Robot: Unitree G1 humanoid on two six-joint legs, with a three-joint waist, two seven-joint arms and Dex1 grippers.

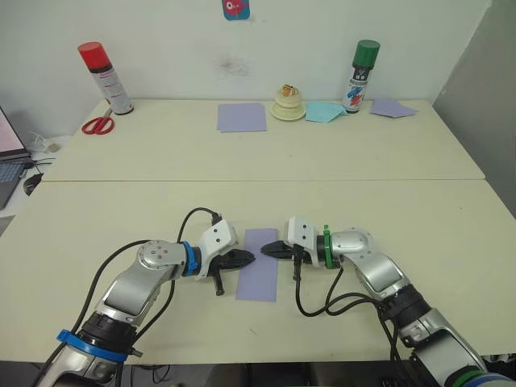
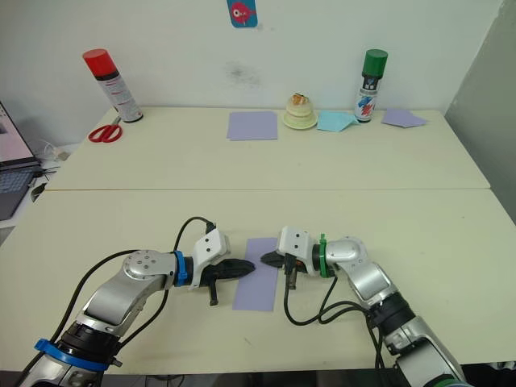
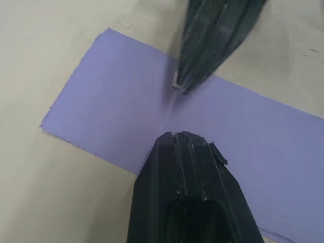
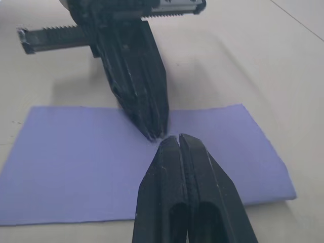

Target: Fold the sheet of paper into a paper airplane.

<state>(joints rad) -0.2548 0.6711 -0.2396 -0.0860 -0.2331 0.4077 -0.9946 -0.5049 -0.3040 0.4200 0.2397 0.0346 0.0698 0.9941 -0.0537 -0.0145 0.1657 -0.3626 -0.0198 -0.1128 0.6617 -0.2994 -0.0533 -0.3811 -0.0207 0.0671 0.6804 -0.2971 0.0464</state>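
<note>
Where the near worktop [image 1: 97, 218] lies bare and cream-coloured, one sheet of paper [image 1: 259, 278] rests flat: thin, lavender, a narrow rectangle with one ragged long edge, set between the two arms. Two end effectors, each of two black tapered fingers: left end effector [image 1: 247, 257] and right end effector [image 1: 267, 249], both with fingers pressed together and holding nothing, tips facing one another just above the sheet's upper half, nearly touching. On the far worktop: two spray cans, one red-capped [image 1: 105, 77], one green-capped [image 1: 362, 76]; one pair of red-handled scissors [image 1: 98, 124]; one second lavender sheet [image 1: 241, 117]; one pale blue paper piece [image 1: 323, 112]; one small cream stacked object [image 1: 288, 103], its make unclear; one further lavender piece [image 1: 393, 108]. One laptop [image 1: 10, 157], cut off at the edge.
</note>
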